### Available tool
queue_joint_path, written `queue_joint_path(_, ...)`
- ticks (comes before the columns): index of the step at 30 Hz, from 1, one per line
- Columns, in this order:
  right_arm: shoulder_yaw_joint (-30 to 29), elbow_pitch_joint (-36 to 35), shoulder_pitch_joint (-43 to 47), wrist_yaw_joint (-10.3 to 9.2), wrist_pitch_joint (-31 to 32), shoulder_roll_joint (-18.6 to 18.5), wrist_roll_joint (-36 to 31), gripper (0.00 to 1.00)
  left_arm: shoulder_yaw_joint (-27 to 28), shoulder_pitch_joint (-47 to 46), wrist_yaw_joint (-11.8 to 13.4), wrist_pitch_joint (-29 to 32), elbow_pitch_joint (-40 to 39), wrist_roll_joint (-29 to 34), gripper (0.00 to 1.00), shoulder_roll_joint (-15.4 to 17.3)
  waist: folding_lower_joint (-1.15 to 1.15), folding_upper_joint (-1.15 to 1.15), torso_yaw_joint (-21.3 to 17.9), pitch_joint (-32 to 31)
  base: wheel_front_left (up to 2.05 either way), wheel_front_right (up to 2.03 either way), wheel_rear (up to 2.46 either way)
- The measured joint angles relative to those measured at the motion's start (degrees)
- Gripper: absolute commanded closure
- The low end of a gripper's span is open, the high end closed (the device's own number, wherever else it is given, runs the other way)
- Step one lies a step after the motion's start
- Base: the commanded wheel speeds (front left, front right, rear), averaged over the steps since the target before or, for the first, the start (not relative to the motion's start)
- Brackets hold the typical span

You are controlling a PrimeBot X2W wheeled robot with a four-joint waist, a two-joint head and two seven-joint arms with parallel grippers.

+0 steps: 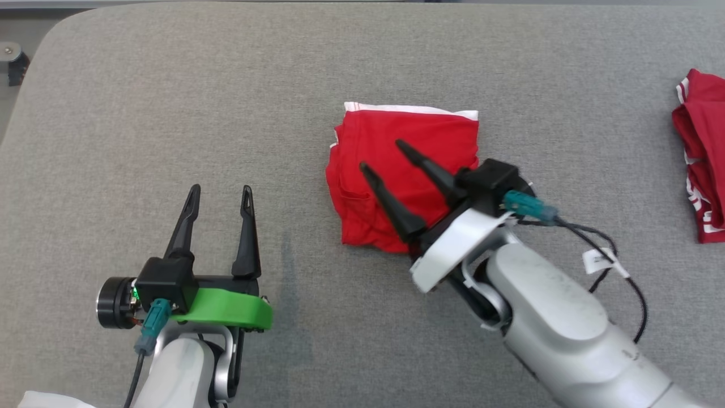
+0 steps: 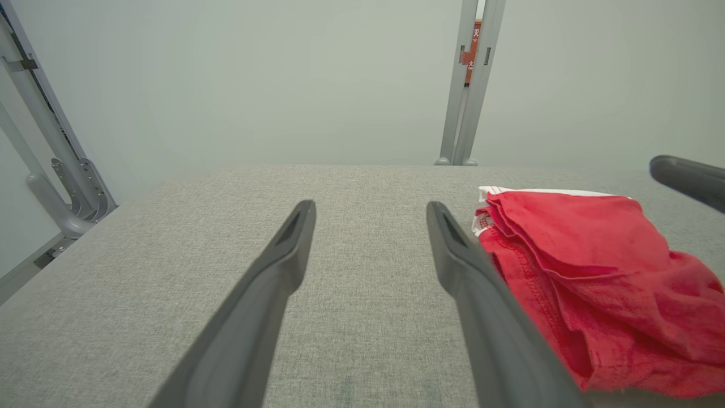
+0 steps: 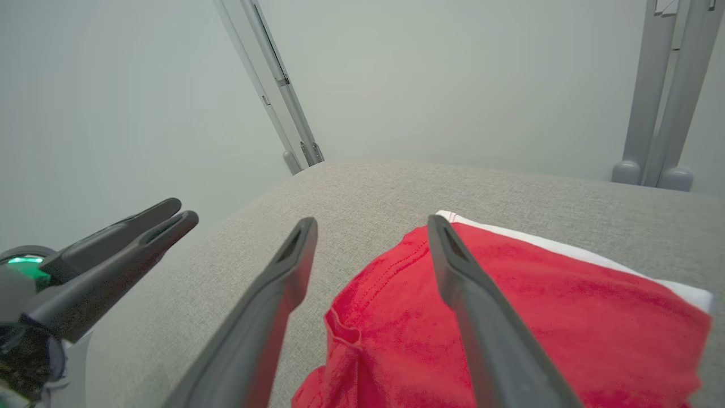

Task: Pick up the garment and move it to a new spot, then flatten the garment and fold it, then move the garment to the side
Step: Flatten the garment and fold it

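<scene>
The garment is a red cloth with a white band along its far edge, folded into a rough square near the middle of the grey padded table. My right gripper hovers over the garment with its two dark fingers spread open and nothing between them; in the right wrist view the garment lies under and beyond the right gripper. My left gripper stands open over bare table to the left of the garment. In the left wrist view the garment lies just right of the left gripper.
A second red garment with white trim lies bunched at the table's right edge. Grey metal frame posts stand beyond the table's far edge. The table's far left corner is rounded. A black cable loops off my right wrist.
</scene>
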Motion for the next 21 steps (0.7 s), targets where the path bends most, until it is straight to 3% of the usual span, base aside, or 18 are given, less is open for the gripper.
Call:
queue_joint_path(3, -4.09, -2.92, 0.99, 0.0, -1.59, -2.09, -1.3, 0.0, 0.42, -0.15, 0.22, -0.04, 0.0, 0.02, 0.0, 0.34, 0.0, 0.0, -0.92, 0.03, 0.0, 0.0, 0.0)
queue_joint_path(11, -22.15, -12.28, 13.74, 0.0, -2.19, -6.47, -5.94, 0.0, 1.99, 0.92, 1.24, -0.07, -0.3, 0.27, 0.0, 2.31, 0.0, 0.0, -4.63, -1.23, 0.0, 0.0, 0.0)
queue_joint_path(16, -30.6, -17.49, 22.85, 0.0, -2.16, -6.83, -9.24, 0.0, 2.68, 3.04, 1.77, 0.27, -0.71, 0.2, 0.0, 3.65, 0.0, 0.0, -7.12, -2.84, 0.0, 0.0, 0.0)
queue_joint_path(21, -34.01, -22.36, 29.63, 0.0, 0.22, -5.35, -11.26, 0.0, 2.68, 5.65, 2.24, 1.13, -1.31, 0.15, 0.0, 4.71, 0.0, 0.0, -8.72, -5.39, 0.0, 0.0, 0.0)
